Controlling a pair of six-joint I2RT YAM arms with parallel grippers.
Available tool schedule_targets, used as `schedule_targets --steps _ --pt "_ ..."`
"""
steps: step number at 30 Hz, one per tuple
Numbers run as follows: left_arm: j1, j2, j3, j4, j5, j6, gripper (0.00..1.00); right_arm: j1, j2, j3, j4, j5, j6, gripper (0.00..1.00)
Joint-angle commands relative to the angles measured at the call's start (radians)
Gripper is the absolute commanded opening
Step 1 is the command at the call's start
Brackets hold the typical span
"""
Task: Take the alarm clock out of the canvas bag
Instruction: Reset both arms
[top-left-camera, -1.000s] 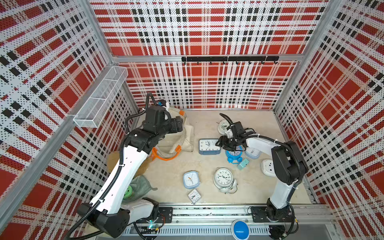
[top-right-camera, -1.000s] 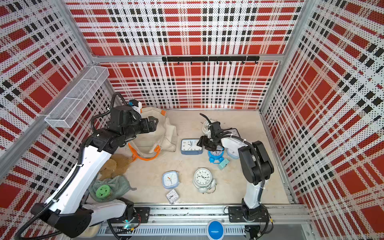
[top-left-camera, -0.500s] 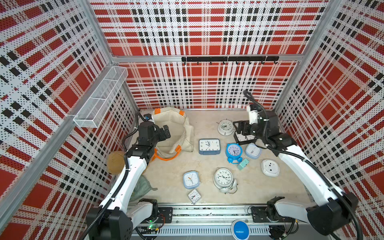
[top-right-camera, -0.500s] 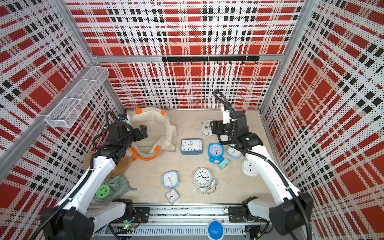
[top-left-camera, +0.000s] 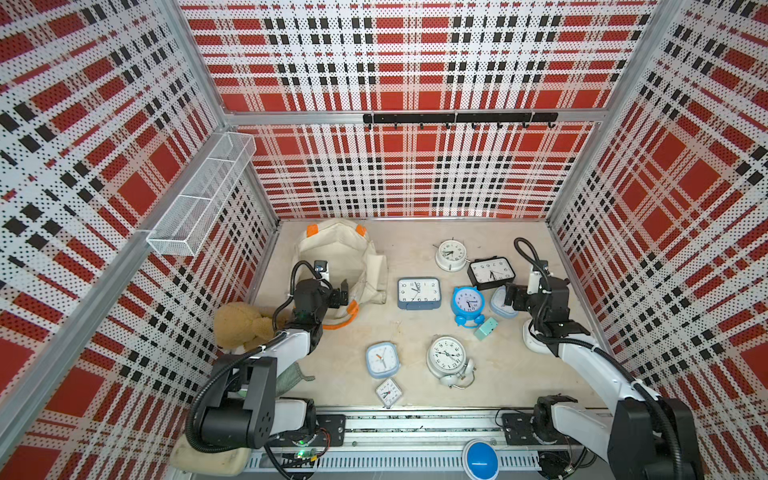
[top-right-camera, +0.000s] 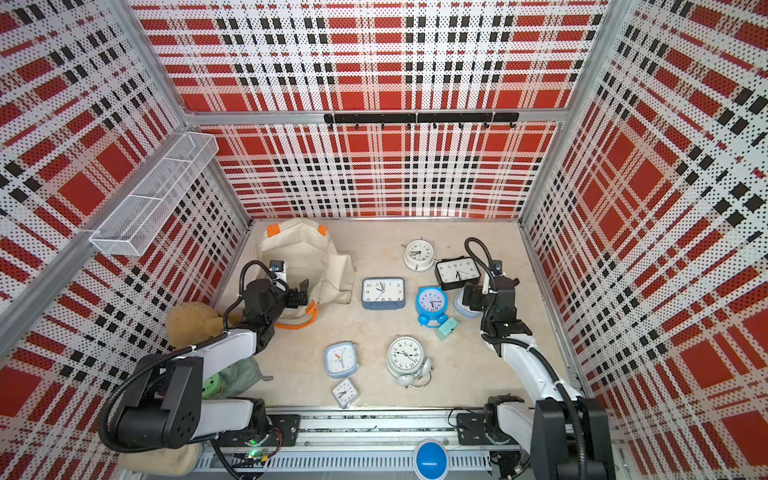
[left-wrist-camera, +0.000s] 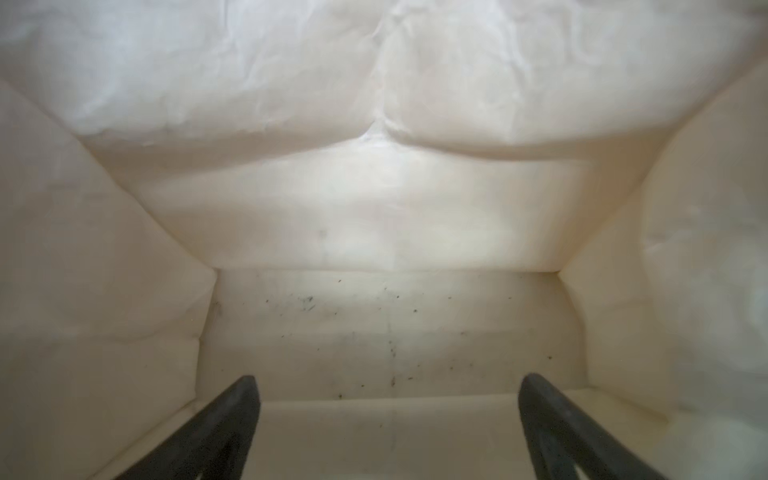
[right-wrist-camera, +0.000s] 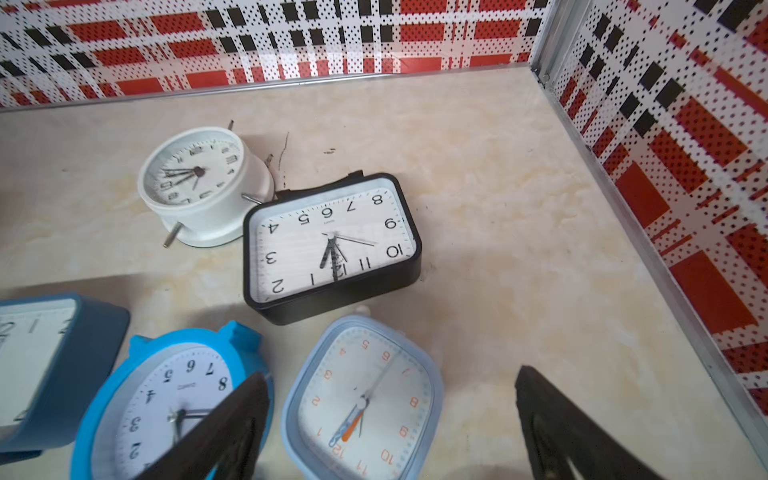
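You're seeing the canvas bag (top-left-camera: 376, 274) lying at the back-L corner of the desk (top-left-camera: 415, 249), mouth facing the L arm, w/ 1 orange handle (top-left-camera: 345, 321) trailing onto the desk at the front. Your L claw (top-left-camera: 338, 294) is sitting right at that mouth, jaws standing wide apart and gripping nothing. The L wrist cam is looking btwn the 2 dark fingers (left-wrist-camera: 232, 415) straight into the bag, showing cream lining w/ dark specks on the bottom panel.

You're finding every clock in view lying outside the bag, on the desk to its R. The black rectangular alarm clock (top-left-camera: 491, 272) is lying face up toward the back-R, just beside a white round clock (top-left-camera: 451, 254). Your R claw (top-left-camera: 508, 296) is hovering over a pale blue square clock (right-wrist-camera: 361, 399), jaws spread wide and holding nothing, tips pointing toward the black clock just past them. A bright blue twin-bell clock (top-left-camera: 467, 303) is lying just beside that claw, and a blue-grey rectangular clock (top-left-camera: 419, 293) is sitting btwn it and the bag. Nearer the front you're seeing a 2nd pale blue square clock (top-left-camera: 382, 359), a white twin-bell clock (top-left-camera: 446, 357) and a small white square clock (top-left-camera: 388, 391). A tan plush toy (top-left-camera: 239, 328) is resting by the L wall, beside the L arm.
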Motion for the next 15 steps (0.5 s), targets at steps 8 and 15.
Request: schedule_targets --steps 8,15 --pt "0.023 0.179 -0.011 0.302 0.059 0.030 1.00 -0.007 0.309 -0.025 0.542 -0.015 -0.115 1.00" --pt "0.021 0.218 -0.026 0.398 0.024 0.008 0.99 -0.018 0.443 -0.073 0.756 -0.026 -0.111 1.00"
